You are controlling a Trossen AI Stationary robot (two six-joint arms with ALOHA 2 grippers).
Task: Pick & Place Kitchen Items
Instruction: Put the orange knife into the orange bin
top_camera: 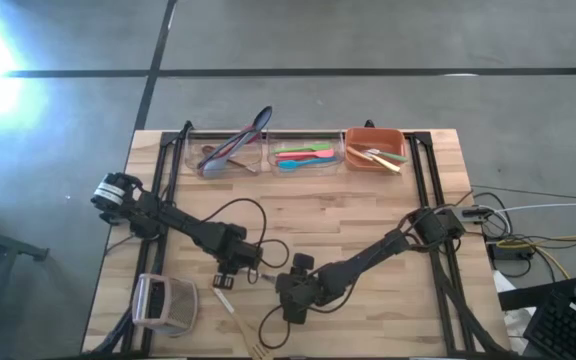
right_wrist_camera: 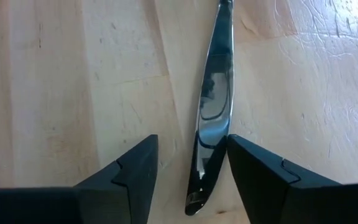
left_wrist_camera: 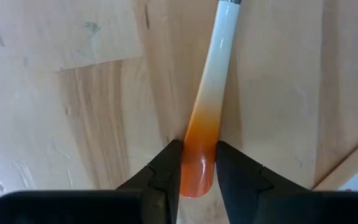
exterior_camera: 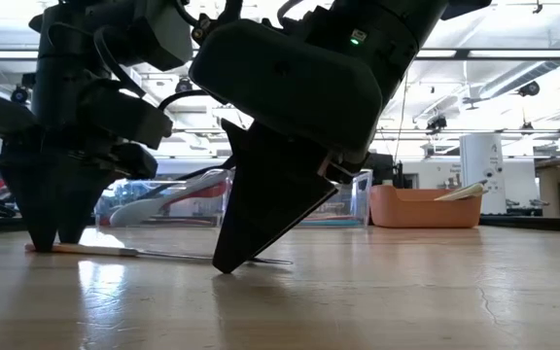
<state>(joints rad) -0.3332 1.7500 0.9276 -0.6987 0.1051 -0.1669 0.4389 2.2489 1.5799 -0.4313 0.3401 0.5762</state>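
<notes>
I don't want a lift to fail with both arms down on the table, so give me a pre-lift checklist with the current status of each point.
1. Left tool straddles the orange-and-white handle: ok, a finger on each side of its orange end.
2. Left tool fully clamped: cannot tell; the fingers look to touch the handle.
3. Right tool around the shiny metal utensil: ok, though one finger touches it and the other stands apart.
4. Right tool clamped: not ok, a gap remains on one side.
5. Both utensils flat on the wooden table: ok.
6. The two arms clear of each other: cannot tell; they work close together.
</notes>
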